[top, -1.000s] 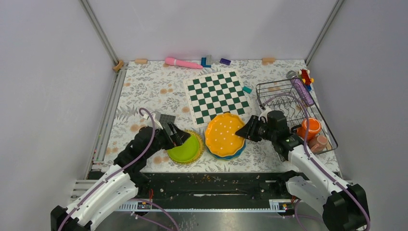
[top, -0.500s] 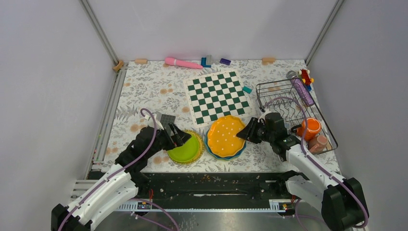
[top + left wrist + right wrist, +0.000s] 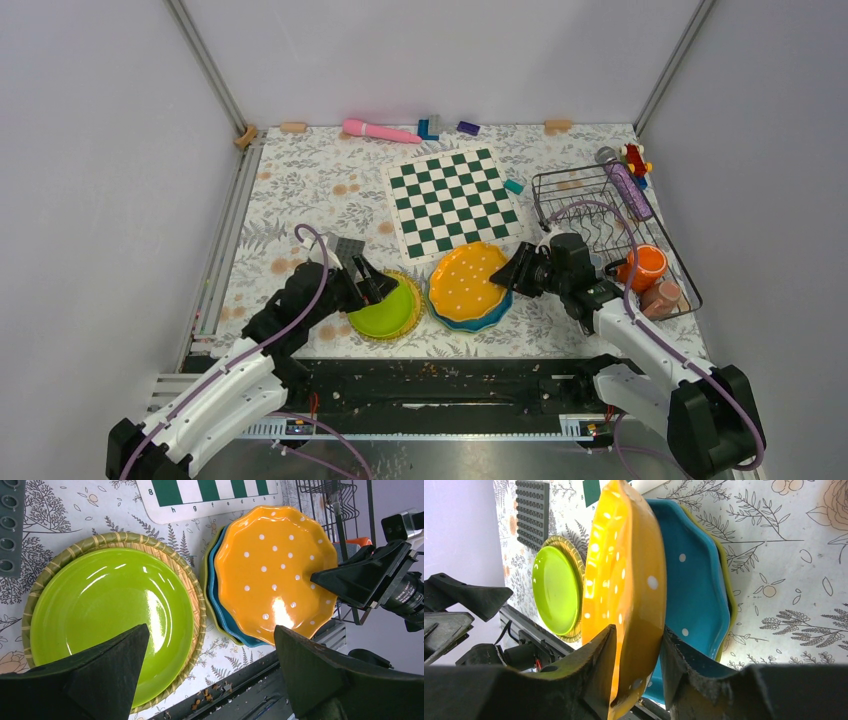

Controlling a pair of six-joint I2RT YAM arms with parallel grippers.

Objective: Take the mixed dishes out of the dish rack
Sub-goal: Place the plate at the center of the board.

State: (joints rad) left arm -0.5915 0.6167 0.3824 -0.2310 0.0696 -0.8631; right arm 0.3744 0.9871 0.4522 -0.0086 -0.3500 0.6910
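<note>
The worktop [image 3: 300,190] is covered by a leaf-and-flower print. The dish rack [image 3: 575,200] is seen at its right side. Two dishes are seen in the rack's near end: an orange cup [image 3: 645,265] and, just nearer, a pink cup [image 3: 662,295]. A purple tube [image 3: 630,190] is laid across the rack's far right rim, and a red toy [image 3: 634,155] is seen just beyond it.

A green-and-white chessboard [image 3: 452,198] is spread flat in the middle of the worktop, left of the rack.

Just nearer than the board, a stack of scalloped plates is seen. The orange plate [image 3: 624,580], white-dotted, is tilted on top. Its right rim is pinched by the right claw [image 3: 638,635], one finger on each face. Beneath it a teal plate [image 3: 696,580] is seen, and under that a yellow-green plate [image 3: 728,595], both flat on the worktop.

Left of the stack, a lime-green plate [image 3: 110,610] is nested in a woven-patterned dish [image 3: 185,580]. The left claw [image 3: 211,632] is held above the lime-green plate, fingers spread wide, nothing between them.

A grey studded baseplate [image 3: 345,247] is seen just beyond the lime-green plate.
</note>
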